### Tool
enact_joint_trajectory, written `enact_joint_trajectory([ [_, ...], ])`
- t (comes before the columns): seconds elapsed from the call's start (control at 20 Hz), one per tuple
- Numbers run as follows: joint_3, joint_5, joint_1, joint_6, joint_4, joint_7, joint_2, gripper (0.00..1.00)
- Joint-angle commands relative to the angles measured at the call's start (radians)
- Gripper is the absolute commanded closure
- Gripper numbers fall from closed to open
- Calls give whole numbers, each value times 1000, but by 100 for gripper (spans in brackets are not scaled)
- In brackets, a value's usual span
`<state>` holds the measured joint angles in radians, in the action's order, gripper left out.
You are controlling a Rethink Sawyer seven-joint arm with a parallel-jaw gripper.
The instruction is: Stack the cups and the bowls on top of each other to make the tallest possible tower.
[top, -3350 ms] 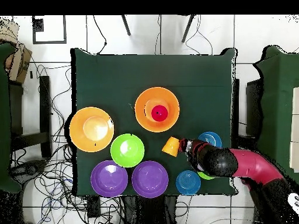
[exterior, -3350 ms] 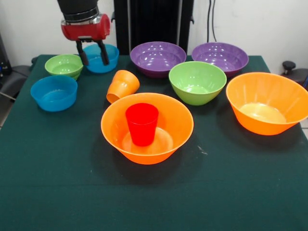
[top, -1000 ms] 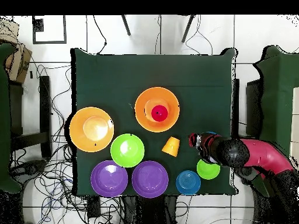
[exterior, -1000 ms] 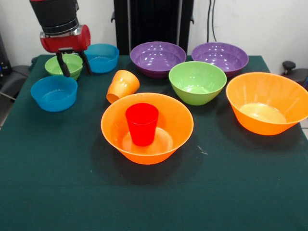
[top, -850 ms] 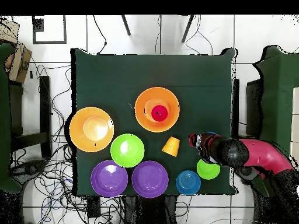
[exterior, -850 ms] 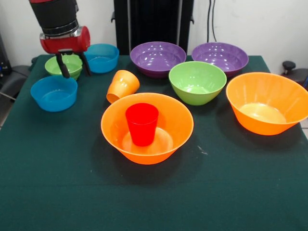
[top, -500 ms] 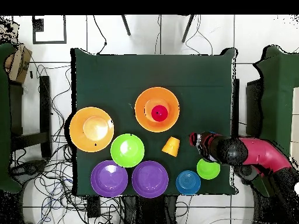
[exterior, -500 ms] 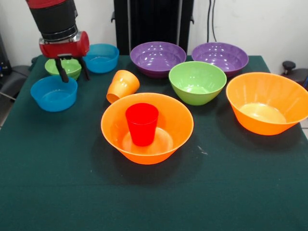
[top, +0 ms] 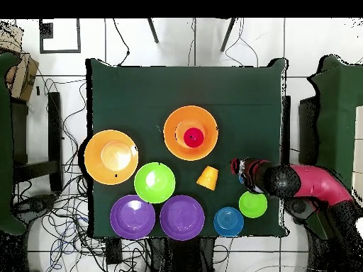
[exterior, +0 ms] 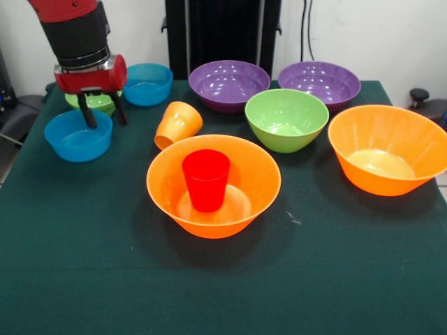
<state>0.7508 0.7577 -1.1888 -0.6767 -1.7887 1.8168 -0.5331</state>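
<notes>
Gripper (exterior: pixel 102 116) hangs with its two black fingers (exterior: pixel 87 115) spread apart and nothing between them, over the far rim of the near blue bowl (exterior: pixel 78 135) at the front view's left; whether the tips touch that rim cannot be told. From overhead the red arm (top: pixel 312 183) reaches in from the right, and its wrist covers that bowl. Behind the gripper sits the small green bowl (exterior: pixel 94 102), partly hidden by it, and just beside that the second blue bowl (exterior: pixel 148 84), both near the table's far edge. Two purple bowls (exterior: pixel 229 85) (exterior: pixel 319 84) stand side by side along the same far edge, close together. In front of them, between the pair, rests the medium green bowl (exterior: pixel 286 119), upright. One orange cup (exterior: pixel 177 125) with a ridged band lies tipped on its side on the green cloth (exterior: pixel 84 265), mouth away from the front-view camera, just beyond the centre orange bowl (exterior: pixel 213 185). That bowl stands upright mid-table and holds the red cup (exterior: pixel 206 179), upright in its middle; this is all there is of a tower. A second large orange bowl (exterior: pixel 388 149) stands apart at the front view's right, empty, just beside the green one.
</notes>
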Motion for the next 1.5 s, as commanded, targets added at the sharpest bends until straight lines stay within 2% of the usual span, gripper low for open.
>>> enact_joint_trajectory([
  [0.05, 23, 100, 40, -74, 120, -375, 73, 0],
  [0.85, 20, 155, 61, -40, 176, -366, 143, 0],
  [0.9, 24, 157, 60, -39, 177, -373, 144, 100],
  [1.05, 23, 147, 62, -55, 181, -371, 142, 100],
  [1.5, 26, 116, 48, -81, 127, -338, 63, 100],
])
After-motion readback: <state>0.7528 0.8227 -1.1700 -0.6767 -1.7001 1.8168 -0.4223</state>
